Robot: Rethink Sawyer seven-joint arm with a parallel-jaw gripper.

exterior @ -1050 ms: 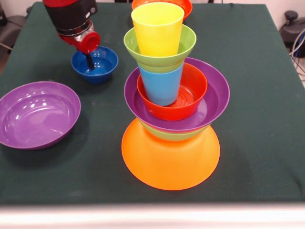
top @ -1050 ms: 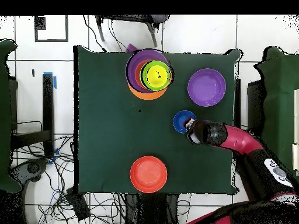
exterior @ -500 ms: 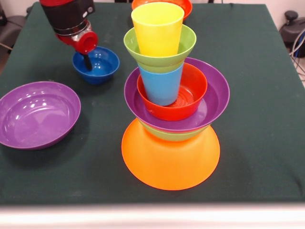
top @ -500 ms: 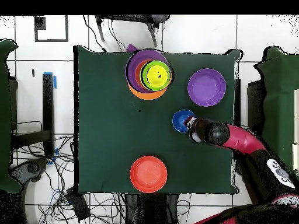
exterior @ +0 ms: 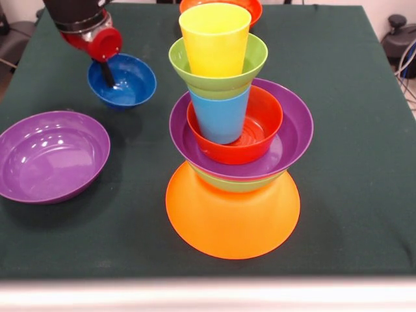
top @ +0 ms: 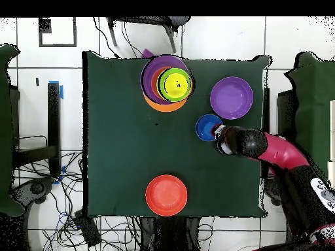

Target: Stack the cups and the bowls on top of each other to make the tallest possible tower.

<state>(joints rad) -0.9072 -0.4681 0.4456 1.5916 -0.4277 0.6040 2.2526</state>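
Observation:
The tower stands near the front edge: an upturned orange bowl [exterior: 231, 218] as base, then a green bowl [exterior: 227, 184], a purple bowl [exterior: 292, 140], a red-orange bowl [exterior: 263, 130], the light blue cup [exterior: 221, 117], a second green bowl [exterior: 250, 65] and the yellow cup [exterior: 214, 39] on top. From above the tower [top: 167, 83] shows as nested rings. My gripper [exterior: 105, 80] is shut on the rim of the small dark blue bowl [exterior: 127, 81], which hangs tilted a little above the cloth. In the overhead view the gripper [top: 218, 134] is at the blue bowl's [top: 207, 127] edge.
A large purple bowl [exterior: 49, 156] lies upright at the left, also the purple bowl [top: 231, 98] seen from above. Another red-orange bowl [exterior: 250, 6] peeks out behind the tower; the red-orange bowl [top: 166, 195] sits alone near the robot's side. The dark green tablecloth [exterior: 351, 78] covers the table.
The gripper has risen and shifted away from the tower with the blue bowl in it; the bowl has left the cloth and tilted. The tower and other bowls have not moved.

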